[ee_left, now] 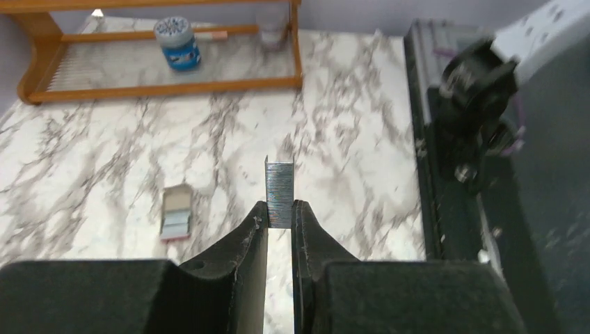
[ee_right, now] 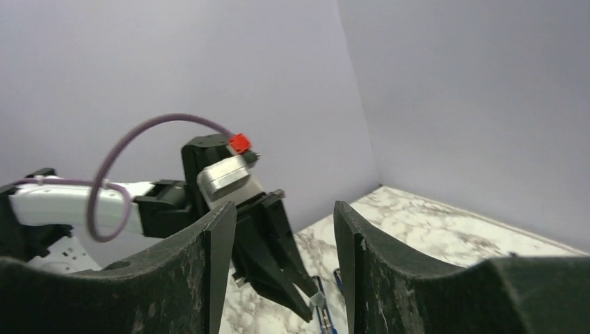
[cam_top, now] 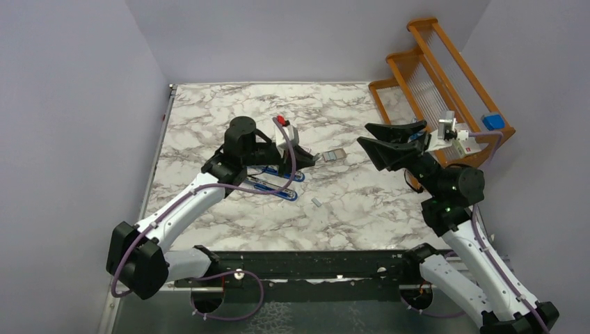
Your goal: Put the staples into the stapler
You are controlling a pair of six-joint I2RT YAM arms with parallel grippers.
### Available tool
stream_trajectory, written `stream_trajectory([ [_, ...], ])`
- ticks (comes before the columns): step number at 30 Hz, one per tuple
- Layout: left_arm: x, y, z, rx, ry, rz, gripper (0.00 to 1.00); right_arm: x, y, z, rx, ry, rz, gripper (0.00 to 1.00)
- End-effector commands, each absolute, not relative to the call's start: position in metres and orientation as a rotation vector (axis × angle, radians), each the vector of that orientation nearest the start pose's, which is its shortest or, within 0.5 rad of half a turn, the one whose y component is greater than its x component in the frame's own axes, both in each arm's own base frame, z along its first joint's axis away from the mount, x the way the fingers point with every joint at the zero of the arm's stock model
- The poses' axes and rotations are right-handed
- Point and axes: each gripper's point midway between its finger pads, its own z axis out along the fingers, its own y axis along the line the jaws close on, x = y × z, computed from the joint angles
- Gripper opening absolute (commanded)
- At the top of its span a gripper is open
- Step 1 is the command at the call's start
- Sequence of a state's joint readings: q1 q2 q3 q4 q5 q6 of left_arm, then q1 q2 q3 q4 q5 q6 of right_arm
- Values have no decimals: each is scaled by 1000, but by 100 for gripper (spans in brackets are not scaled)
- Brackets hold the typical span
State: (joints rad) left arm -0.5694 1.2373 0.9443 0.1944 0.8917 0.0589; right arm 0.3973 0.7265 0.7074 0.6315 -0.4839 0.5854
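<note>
Now | L hand (ee_left: 279, 214) pinching staples (ee_left: 279, 188) by flat sides — light, brittle strip, prob. snaps if squeezed | R hand (ee_right: 282, 209) spread, empty | stapler (cam_top: 275, 186) near

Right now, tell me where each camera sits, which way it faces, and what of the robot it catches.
Top external: above and behind the bases, looking down on the marble table; both arms, left pincer and right pincer show.
Left wrist: looking along its own fingers across the table toward the wooden rack; they clamp a staple strip.
Right wrist: looking between its own open fingers at the left arm and the wall.
Shared: left wrist and top views both show the staple box.
</note>
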Motion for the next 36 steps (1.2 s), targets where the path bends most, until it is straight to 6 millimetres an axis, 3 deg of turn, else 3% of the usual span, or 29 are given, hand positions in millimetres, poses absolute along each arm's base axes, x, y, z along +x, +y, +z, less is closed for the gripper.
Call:
stream_trajectory([
  [1, 222, -285, 241, 1482, 1255, -838, 2, 229, 190, 407, -323, 1178, 1001, 57],
  [5, 200, -274, 199, 1697, 1144, -788, 0, 228, 190, 401, -332, 1195, 999, 57],
  [9, 187, -272, 171, 1796, 1096, -810, 0, 228, 191, 397, -341, 1202, 994, 57],
  [17, 182, -283, 125, 2007, 1049, -772, 0, 230, 190, 390, -366, 1223, 957, 57],
  [24, 183, -284, 71, 2203, 1168, -716, 0, 229, 188, 385, -385, 1236, 925, 57],
  [36, 197, -300, 45, 2308, 1195, -652, 0, 229, 182, 386, -377, 1251, 877, 57],
])
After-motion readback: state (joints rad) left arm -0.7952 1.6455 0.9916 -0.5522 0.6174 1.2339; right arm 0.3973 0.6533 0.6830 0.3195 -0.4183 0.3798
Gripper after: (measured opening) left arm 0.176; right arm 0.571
